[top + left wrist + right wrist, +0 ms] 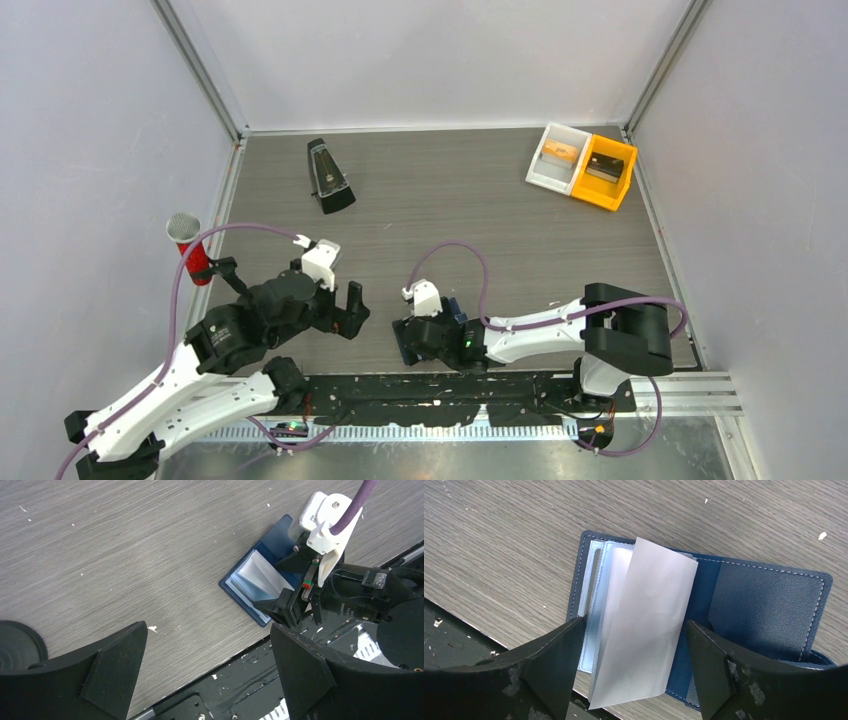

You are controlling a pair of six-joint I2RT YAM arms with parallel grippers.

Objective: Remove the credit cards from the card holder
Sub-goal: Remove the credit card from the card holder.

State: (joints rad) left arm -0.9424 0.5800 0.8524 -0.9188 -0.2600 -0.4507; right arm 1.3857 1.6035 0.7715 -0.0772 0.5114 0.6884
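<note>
The right claw (634,645), released, hangs over the open card holder (764,605). The whitish card (649,630) lies lengthwise between its jaws. The left claw (207,630), also released, is farther off.

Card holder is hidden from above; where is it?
The card holder lies open at the table's near edge, beneath the right hand, right of the left hand.

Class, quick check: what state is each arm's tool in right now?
Left tool: open, holding nothing.
Right tool: open, straddling the whitish leaf of the open card holder, not clamped on it.
</note>
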